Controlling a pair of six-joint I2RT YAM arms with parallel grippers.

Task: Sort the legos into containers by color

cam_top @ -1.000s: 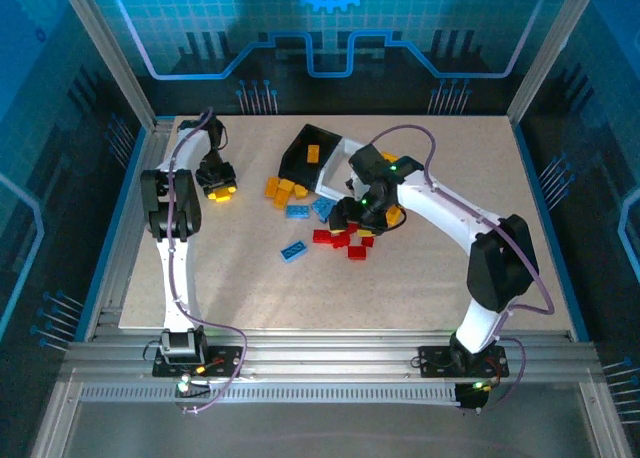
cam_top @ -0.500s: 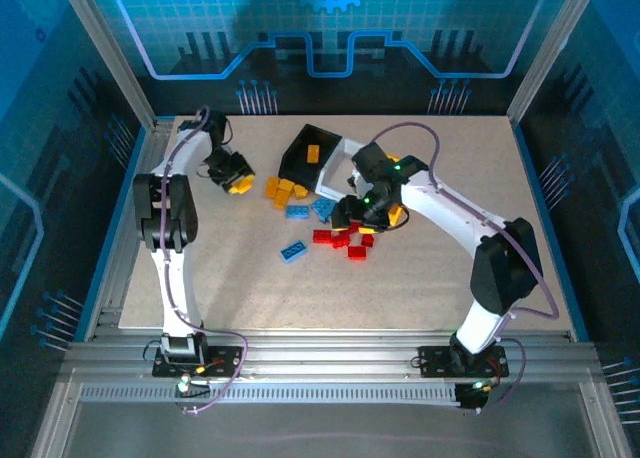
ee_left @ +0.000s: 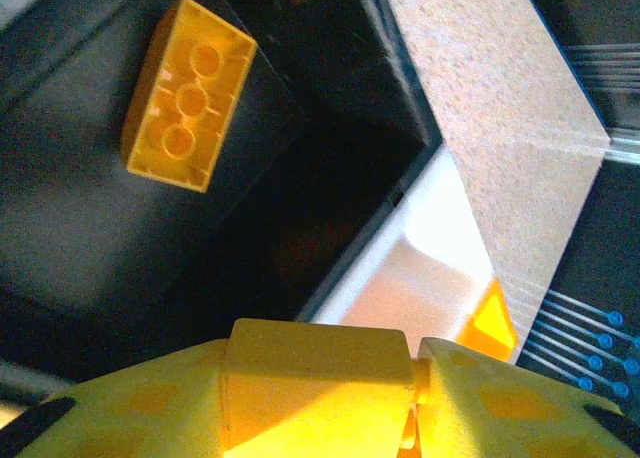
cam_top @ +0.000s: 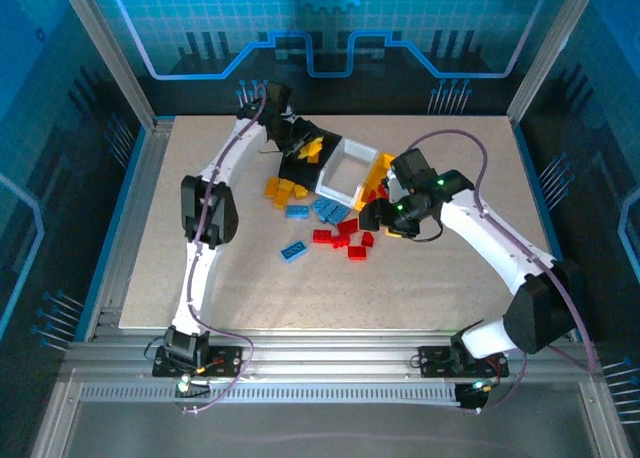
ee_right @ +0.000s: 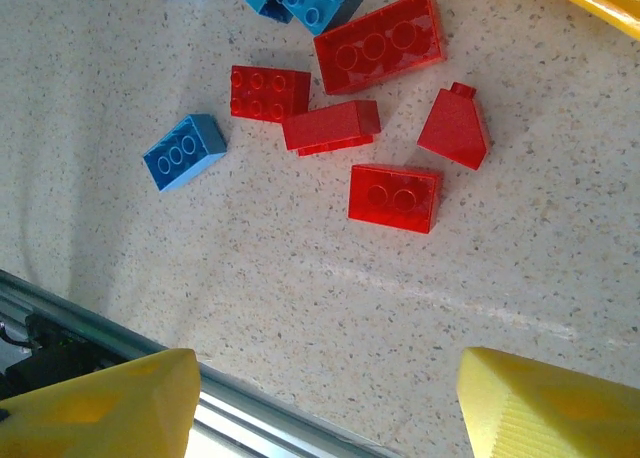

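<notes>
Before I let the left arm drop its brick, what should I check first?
1. Left gripper grips a yellow brick: ok.
2. Black bin lies under it: ok.
3. Colour match, another yellow piece already in that bin: ok.
4. Drop clear of the white bin wall: cannot tell.
5. Right gripper open, empty, above the red bricks: ok.
6. The two grippers stand well apart: ok.

Black bin sat tilted at upper centre, an orange-yellow brick underside-up inside; white bin and yellow bin adjoined rightward; orange-yellow legos, blue legos and red legos lay scattered at centre.
</notes>
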